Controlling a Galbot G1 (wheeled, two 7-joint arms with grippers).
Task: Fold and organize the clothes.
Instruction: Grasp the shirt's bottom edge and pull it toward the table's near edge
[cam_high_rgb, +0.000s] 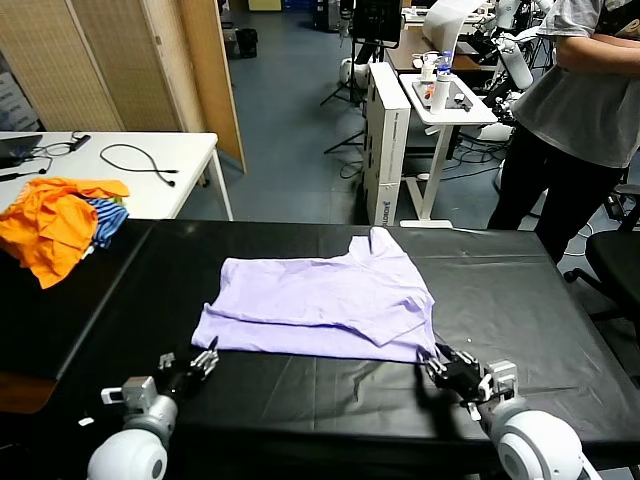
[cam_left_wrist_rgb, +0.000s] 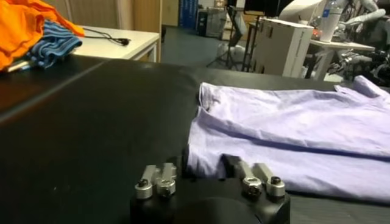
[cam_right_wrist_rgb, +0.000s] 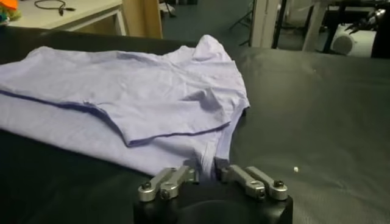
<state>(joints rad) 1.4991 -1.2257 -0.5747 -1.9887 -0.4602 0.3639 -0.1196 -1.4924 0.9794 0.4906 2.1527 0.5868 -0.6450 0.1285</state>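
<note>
The pale lavender T-shirt (cam_high_rgb: 320, 300) lies on the black table (cam_high_rgb: 540, 290), with its upper layer folded over towards the near edge. My left gripper (cam_high_rgb: 205, 358) is at the shirt's near left corner. In the left wrist view the gripper (cam_left_wrist_rgb: 204, 167) is open, and the corner of the T-shirt (cam_left_wrist_rgb: 292, 131) lies between the fingers. My right gripper (cam_high_rgb: 437, 358) is at the near right corner. In the right wrist view the gripper (cam_right_wrist_rgb: 207, 170) is closed narrowly on the hem of the T-shirt (cam_right_wrist_rgb: 140, 97).
An orange garment (cam_high_rgb: 50, 225) and a blue-and-white striped one (cam_high_rgb: 108, 218) lie at the table's far left. A white table with cables (cam_high_rgb: 150, 160) stands behind them. A person (cam_high_rgb: 570, 110) stands past the far right corner, beside a white cart (cam_high_rgb: 440, 100).
</note>
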